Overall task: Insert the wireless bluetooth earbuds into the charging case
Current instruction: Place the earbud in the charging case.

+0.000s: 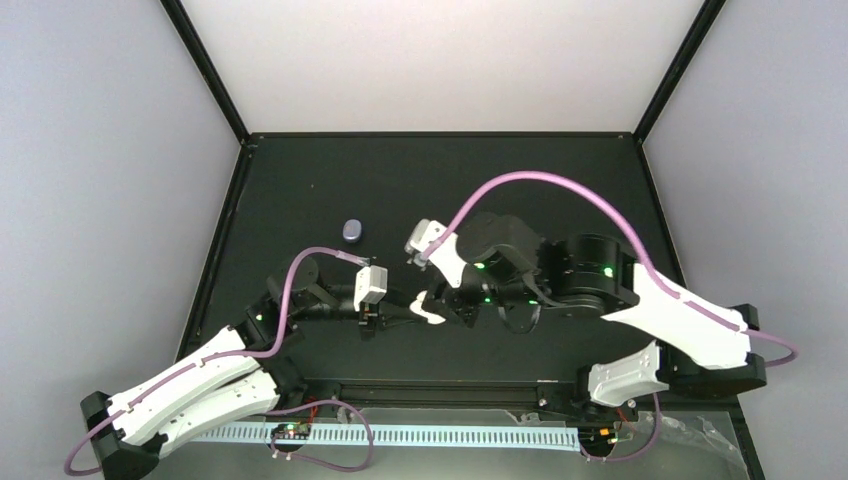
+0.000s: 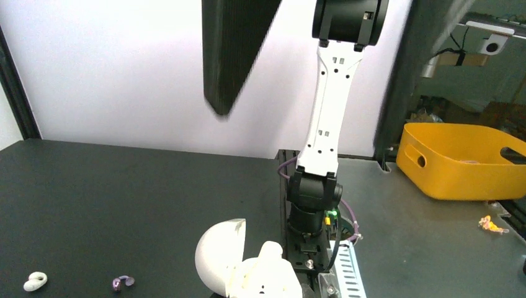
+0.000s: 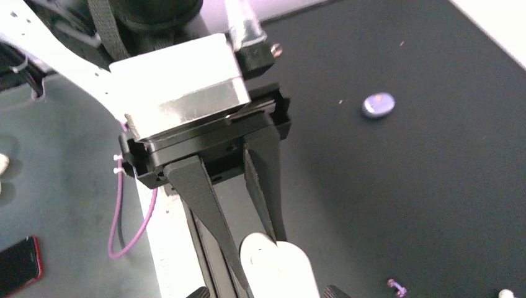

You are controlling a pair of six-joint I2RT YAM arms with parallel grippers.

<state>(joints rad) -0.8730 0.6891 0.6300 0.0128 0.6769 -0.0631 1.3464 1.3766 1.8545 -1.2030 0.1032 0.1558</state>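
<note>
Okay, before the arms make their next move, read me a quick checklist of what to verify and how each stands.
1. White charging case lid open: ok.
2. Left gripper clamped on that case: ok.
3. Right gripper open or shut: open.
4. White earbud and purple earbud in a case: not ok, both loose on the table.
5. Purple case open: not ok, lid shut.

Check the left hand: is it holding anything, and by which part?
Yes. The left hand is shut on the open white case, fingers clamped across the sides of its lower half; the lid stands free.
</note>
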